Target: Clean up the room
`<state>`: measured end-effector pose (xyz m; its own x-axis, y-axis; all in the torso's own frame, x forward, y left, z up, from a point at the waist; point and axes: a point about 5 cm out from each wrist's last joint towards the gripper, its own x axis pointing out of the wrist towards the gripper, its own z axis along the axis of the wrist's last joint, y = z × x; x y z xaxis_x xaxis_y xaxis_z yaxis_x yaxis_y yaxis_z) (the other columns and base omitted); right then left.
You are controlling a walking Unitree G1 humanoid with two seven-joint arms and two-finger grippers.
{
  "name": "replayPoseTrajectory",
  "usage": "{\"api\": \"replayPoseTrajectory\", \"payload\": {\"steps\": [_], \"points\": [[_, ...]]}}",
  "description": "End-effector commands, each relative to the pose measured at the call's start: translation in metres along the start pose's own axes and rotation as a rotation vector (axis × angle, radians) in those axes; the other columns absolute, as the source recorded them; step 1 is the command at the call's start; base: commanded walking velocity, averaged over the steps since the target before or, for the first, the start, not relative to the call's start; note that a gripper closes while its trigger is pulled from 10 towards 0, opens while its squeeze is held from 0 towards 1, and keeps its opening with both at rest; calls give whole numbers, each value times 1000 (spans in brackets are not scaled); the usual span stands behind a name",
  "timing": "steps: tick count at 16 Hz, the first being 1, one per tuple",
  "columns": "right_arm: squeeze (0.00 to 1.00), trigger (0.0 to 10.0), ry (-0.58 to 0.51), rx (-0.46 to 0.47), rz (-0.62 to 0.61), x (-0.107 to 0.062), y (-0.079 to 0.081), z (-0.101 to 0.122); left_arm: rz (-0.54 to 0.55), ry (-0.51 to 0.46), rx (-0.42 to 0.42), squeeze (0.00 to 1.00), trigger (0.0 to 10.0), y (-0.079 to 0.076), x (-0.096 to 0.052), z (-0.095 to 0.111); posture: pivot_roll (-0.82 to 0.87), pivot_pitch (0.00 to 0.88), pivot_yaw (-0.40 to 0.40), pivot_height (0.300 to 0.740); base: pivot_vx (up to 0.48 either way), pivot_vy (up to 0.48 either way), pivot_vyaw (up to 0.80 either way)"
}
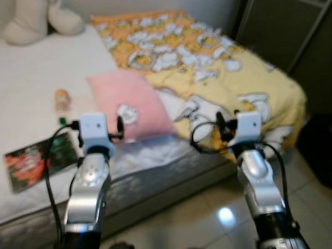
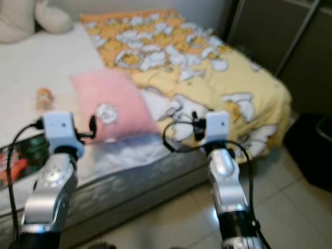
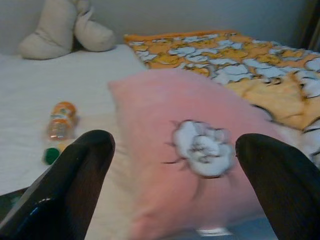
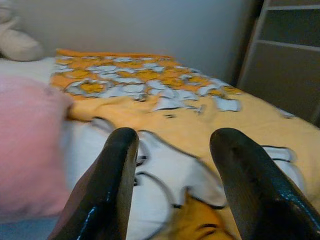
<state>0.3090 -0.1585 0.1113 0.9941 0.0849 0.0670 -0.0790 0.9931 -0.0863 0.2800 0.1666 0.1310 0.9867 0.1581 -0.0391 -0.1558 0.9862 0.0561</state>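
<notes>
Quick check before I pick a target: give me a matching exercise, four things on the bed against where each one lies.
Things:
1. pink pillow
2. orange bottle
3. magazine
4. yellow blanket

Places:
A. near edge of the mattress, beside the left arm
B. right half of the bed, draping over its edge
C. middle of the bed, ahead of the left gripper
D. on the white sheet, left of the pillow

Pairs: 1-C, 2-D, 3-A, 4-B

No text is coming through legibly anywhere. The dark, colourful book [image 1: 39, 160] lying on the bed [image 1: 31, 72] is showing a blurred cover, and the orange label on the small bottle [image 3: 61, 121] is too soft to read.
</notes>
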Motion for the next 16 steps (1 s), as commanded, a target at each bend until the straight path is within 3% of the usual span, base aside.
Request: {"api": "replayPoseTrajectory", "payload": {"steps": [1, 4, 6, 7, 8, 9, 12, 16], "points": [[1000, 10000, -33, 8, 10, 6, 3, 7, 41, -1, 1, 0, 10000, 8, 3, 0, -32, 0, -21, 740, 0, -424, 0], [1000, 10000, -22, 0, 18, 10, 3, 7, 68, 7, -23, 0, 10000, 10, 4, -1, -29, 0, -19, 740, 185, -399, 0], [1000, 10000, -22, -23, 62, 14, 9, 8, 113, 31, -59, 0, 10000, 14, 5, -4, -30, 0, -19, 740, 148, 0, 0], [0, 10000, -14, -46, 76, 15, 11, 8, 112, 32, -57, 0, 10000, 14, 5, -5, -28, 0, -20, 740, 0, 0, 0], [90, 10000, -30, -24, 97, 15, 15, 10, 104, 23, -46, 0, 10000, 14, 5, -4, -25, 0, -22, 740, 0, 0, 631], [118, 10000, -25, -38, 103, 15, 16, 10, 100, 20, -46, 0, 10000, 14, 6, -3, -25, 0, -22, 740, 0, 0, 638], [0, 10000, -11, -30, 105, 15, 15, 6, 65, 17, -47, 0, 10000, 12, 7, -2, -24, 0, -24, 740, 0, 0, 635], [0, 10000, -1, -3, 97, 17, 13, 4, 14, -22, -39, 0, 10000, 6, 8, 4, -26, 0, -19, 740, 112, 0, 470]]}}
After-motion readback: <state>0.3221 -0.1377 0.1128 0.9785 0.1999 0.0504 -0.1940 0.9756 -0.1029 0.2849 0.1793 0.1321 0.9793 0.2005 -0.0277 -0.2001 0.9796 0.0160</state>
